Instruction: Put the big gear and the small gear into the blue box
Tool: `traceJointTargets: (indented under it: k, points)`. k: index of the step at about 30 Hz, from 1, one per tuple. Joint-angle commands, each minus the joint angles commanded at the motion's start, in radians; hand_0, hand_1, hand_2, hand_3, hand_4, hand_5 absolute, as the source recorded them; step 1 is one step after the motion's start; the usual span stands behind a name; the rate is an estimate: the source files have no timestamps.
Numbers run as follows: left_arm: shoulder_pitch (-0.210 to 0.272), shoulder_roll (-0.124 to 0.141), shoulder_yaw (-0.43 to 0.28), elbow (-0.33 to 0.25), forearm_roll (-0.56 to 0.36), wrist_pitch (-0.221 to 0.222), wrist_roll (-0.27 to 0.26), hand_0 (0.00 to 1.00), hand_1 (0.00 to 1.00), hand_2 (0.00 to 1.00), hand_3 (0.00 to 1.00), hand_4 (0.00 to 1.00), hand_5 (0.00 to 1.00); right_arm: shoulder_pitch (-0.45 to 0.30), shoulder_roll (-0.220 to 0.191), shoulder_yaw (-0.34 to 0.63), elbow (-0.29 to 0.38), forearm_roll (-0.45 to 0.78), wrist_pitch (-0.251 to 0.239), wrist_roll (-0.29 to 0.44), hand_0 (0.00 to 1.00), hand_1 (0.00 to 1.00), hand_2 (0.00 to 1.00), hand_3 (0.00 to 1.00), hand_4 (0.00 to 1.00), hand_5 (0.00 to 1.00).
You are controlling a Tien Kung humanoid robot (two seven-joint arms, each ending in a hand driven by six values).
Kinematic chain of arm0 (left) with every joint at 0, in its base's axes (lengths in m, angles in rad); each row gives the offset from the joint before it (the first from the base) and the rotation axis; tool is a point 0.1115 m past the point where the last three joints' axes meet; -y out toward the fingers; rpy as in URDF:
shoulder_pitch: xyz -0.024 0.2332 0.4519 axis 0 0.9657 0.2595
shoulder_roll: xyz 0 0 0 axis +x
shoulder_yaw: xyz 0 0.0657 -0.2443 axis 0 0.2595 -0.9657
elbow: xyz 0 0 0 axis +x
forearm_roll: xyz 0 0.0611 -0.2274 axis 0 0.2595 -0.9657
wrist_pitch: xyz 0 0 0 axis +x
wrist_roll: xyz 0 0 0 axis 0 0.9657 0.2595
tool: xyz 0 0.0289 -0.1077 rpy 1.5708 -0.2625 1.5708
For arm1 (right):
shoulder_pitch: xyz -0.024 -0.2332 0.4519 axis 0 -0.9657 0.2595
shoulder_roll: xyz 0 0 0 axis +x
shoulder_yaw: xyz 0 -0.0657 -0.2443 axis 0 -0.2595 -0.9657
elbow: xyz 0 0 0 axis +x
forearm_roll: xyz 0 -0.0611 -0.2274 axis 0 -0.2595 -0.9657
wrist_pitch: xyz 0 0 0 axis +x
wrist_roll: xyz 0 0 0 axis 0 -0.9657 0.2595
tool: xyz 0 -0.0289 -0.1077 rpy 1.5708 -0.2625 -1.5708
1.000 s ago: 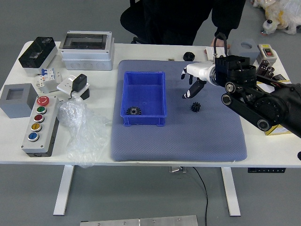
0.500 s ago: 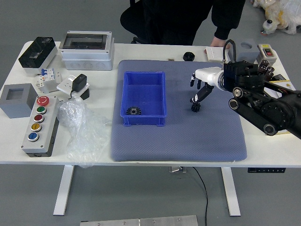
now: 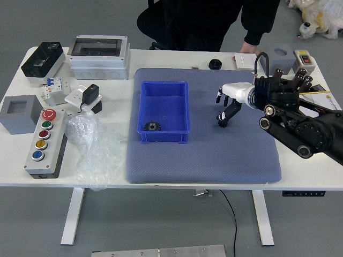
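R hand [image 3: 240,92] has dropped slightly toward sm. gear [image 3: 223,124] since the prev. frame, its forearm [image 3: 300,126] shifting a bit w/ it; gears & box unchanged. Arm comes in from R side, elbow end low, hand angled L over the mat [image 3: 203,166], white back up. Thumb [image 3: 231,111] reaches down-L, tip right at sm. gear's upper edge; other fingers [image 3: 219,97] bent down, tips apart from thumb w/ a clear gap btwn. Hand part-open, no visible grip on anything; can't tell if thumb tip touches the gear.

Sm. gear: black, toothed, on mat just under thumb tip, top partly covered by it. Bigger gear [image 3: 153,126]: dark, toothed rim, center hole, flat in blue box [image 3: 163,107] at its near end, well L of fingers. Person's hand [image 3: 248,48] is at table's far edge, beyond the fingers, by white block [image 3: 245,61].
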Motion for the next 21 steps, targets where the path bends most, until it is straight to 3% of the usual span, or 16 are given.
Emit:
traceJointTargets:
  k: [9, 10, 15, 16, 21]
  points:
    - [-0.001, 0.000, 0.004, 0.000, -0.001, 0.000, 0.000, 0.861, 0.830, 0.826, 0.777, 0.600, 0.374, -0.008, 0.010, -0.003, -0.019, 0.001, -0.015, 0.014, 0.527, 0.540, 0.659, 0.697, 0.761, 0.271]
    - [-0.001, 0.000, 0.005, 0.000, -0.001, 0.000, 0.001, 0.861, 0.831, 0.826, 0.777, 0.600, 0.374, -0.008, 0.010, -0.004, -0.021, 0.001, -0.013, 0.014, 0.514, 0.541, 0.672, 0.713, 0.749, 0.201]
    - [-0.001, -0.001, 0.007, 0.000, -0.001, 0.000, 0.001, 0.861, 0.831, 0.826, 0.777, 0.600, 0.374, -0.013, 0.010, -0.011, -0.031, -0.002, -0.006, 0.013, 0.514, 0.541, 0.672, 0.713, 0.749, 0.201]
    - [-0.001, -0.001, 0.007, 0.000, -0.001, 0.000, 0.001, 0.861, 0.830, 0.826, 0.777, 0.600, 0.374, -0.013, 0.011, -0.013, -0.033, -0.002, -0.006, 0.013, 0.509, 0.545, 0.688, 0.711, 0.726, 0.115]
    - [0.002, -0.001, 0.006, 0.000, 0.000, 0.000, 0.001, 0.861, 0.830, 0.826, 0.777, 0.600, 0.374, -0.013, 0.014, -0.020, -0.044, -0.002, -0.008, 0.017, 0.509, 0.545, 0.688, 0.711, 0.726, 0.115]
